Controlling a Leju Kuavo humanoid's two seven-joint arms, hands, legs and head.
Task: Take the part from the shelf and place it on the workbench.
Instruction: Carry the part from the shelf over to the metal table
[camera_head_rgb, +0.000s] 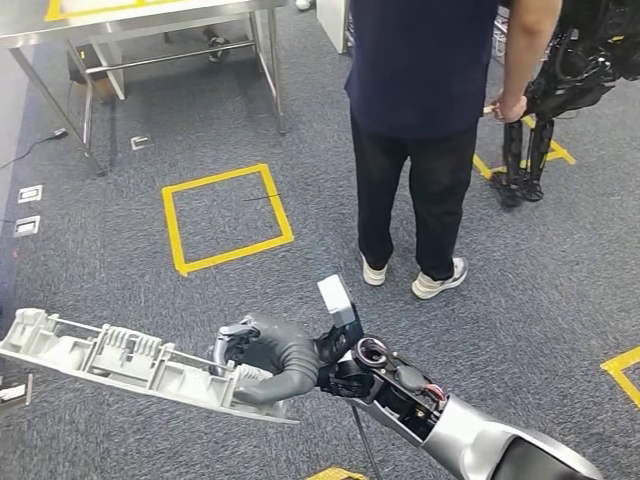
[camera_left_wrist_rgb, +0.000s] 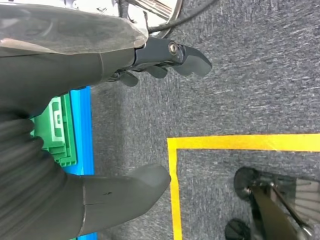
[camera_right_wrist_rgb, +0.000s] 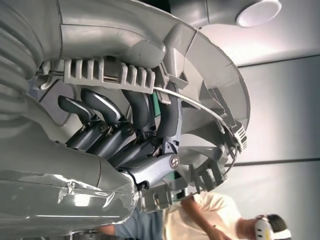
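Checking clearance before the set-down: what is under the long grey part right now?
In the head view, grey carpet lies under the long grey part, which the right hand holds by one end. The floor directly beneath the part is covered by it.

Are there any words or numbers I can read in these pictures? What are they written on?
No words or numbers can be read.
The green block in the left wrist view has a raised mark, too blurred to read.
The grey plastic part held in the right hand shows no writing.
The yellow square on the carpet is plain tape, not a sign with words.
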